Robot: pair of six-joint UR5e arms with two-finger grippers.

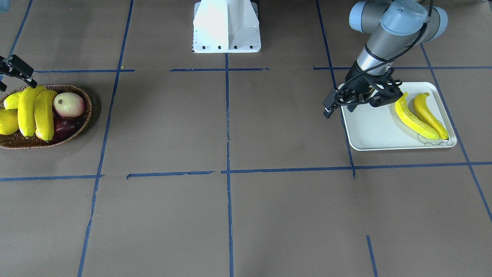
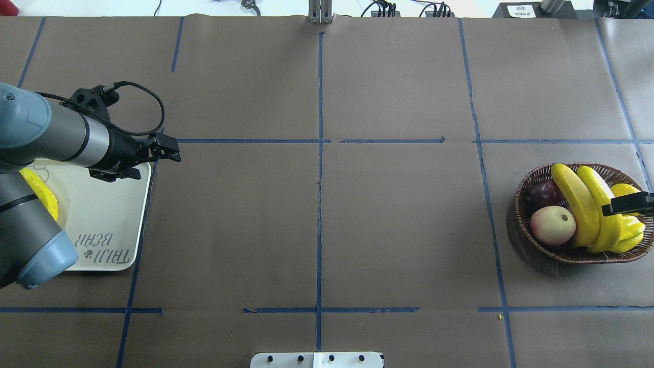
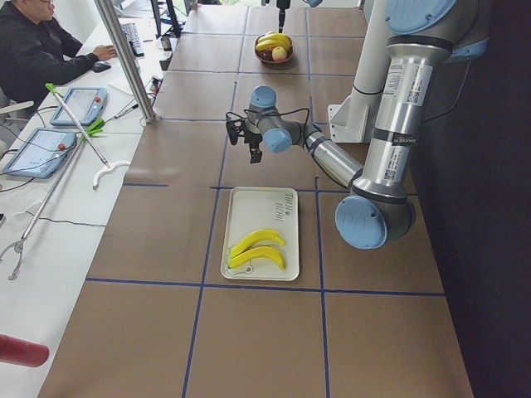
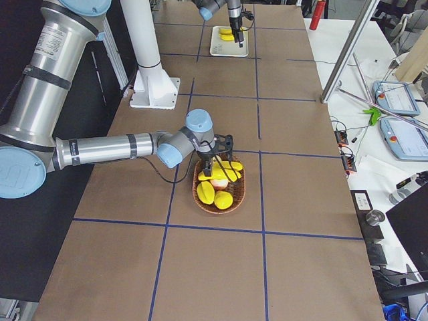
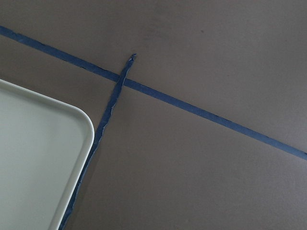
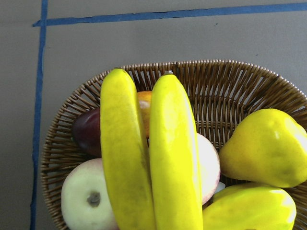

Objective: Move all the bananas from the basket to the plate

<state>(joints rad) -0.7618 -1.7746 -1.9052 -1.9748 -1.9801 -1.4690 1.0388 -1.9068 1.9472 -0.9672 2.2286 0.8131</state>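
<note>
So it's an even split: two bananas (image 1: 414, 120) are on the plate (image 1: 369, 127), lying side by side at the end with the bear drawing. The other two bananas (image 1: 27, 111) are over in the basket (image 1: 88, 113), pressed together and lying crosswise on top of the other fruit. Packed in around them are a round pink-cream fruit (image 1: 69, 104), a dark red fruit (image 1: 66, 127) tucked underneath, and a couple of plump yellow-green fruits (image 6: 266, 148) on the far side.

The right gripper (image 2: 610, 207) hangs right over the basket, its tip just above the banana pair. The fingers are spread wide, but from where I'm standing I honestly can't tell if it's touching a banana at all.

The left gripper (image 2: 171, 152) sits up in the air just off the plate's corner, over the table (image 1: 230, 215) near where two strips of blue tape (image 5: 192, 103) meet. There's nothing in it, and the jaws are wide open on that one too.
</note>
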